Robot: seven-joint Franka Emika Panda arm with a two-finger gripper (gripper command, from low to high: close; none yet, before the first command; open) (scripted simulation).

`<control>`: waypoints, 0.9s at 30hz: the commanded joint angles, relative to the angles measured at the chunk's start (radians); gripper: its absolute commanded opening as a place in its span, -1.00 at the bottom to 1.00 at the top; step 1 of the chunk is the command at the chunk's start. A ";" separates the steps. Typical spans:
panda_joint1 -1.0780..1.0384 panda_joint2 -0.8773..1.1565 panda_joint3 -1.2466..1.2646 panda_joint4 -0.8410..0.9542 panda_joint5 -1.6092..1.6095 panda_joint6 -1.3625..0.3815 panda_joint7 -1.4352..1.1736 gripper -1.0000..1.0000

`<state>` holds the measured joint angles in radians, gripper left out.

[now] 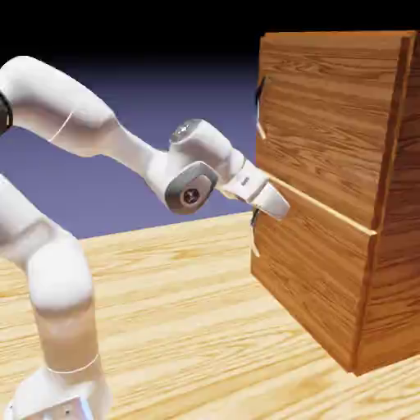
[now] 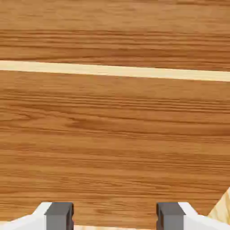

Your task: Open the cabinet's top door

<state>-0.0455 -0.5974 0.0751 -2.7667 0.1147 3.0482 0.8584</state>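
The cabinet (image 1: 385, 246) is a tall reddish-brown wood-grain box on the exterior view's right. The top door (image 1: 328, 115) is its upper front panel, with a small dark handle (image 1: 259, 94) at its left edge. A pale seam (image 1: 328, 209) divides it from the lower panel (image 1: 312, 271). My gripper (image 1: 277, 205) is at the seam's left end, just below the top door and well under its handle. In the hand view the fingertips (image 2: 58, 215) stand apart with nothing between them. They face the lower panel (image 2: 112, 143), with the seam (image 2: 112, 70) and top door (image 2: 112, 31) above.
The lower panel's own dark handle (image 1: 255, 218) sits right under my gripper. The cabinet stands on a light wooden table (image 1: 180, 312), a corner of which shows in the hand view (image 2: 223, 211). My white arm (image 1: 90, 123) reaches in from the left.
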 commanded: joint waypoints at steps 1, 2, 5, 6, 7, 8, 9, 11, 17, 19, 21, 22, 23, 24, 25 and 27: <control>-0.021 -0.010 0.028 0.016 0.043 0.004 0.044 0.00; -0.043 -0.020 0.056 0.032 0.085 0.008 0.087 0.00; -0.107 -0.051 0.139 0.080 0.213 0.021 0.218 0.00; -0.128 -0.061 0.167 0.096 0.255 0.025 0.261 0.00; -0.149 -0.071 0.195 0.112 0.298 0.029 0.305 0.00; -0.171 -0.081 0.223 0.128 0.340 0.033 0.348 0.00; -0.192 -0.092 0.250 0.145 0.383 0.037 0.392 0.00; -0.235 -0.112 0.306 0.177 0.468 0.046 0.479 0.00; -0.362 -0.173 0.473 0.273 0.723 0.070 0.740 0.00; -0.405 -0.193 0.529 0.305 0.808 0.079 0.827 0.00; -0.448 -0.214 0.584 0.337 0.893 0.087 0.914 0.00; -0.469 -0.224 0.612 0.353 0.936 0.091 0.957 0.00; -0.490 -0.234 0.640 0.369 0.978 0.095 1.000 0.00; -0.512 -0.244 0.668 0.385 1.021 0.099 1.044 0.00; -0.533 -0.254 0.696 0.401 1.063 0.104 1.087 0.00; -0.576 -0.274 0.751 0.434 1.148 0.112 1.174 0.00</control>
<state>-0.6210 -0.8719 0.8263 -2.3331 1.2632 3.1600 2.0328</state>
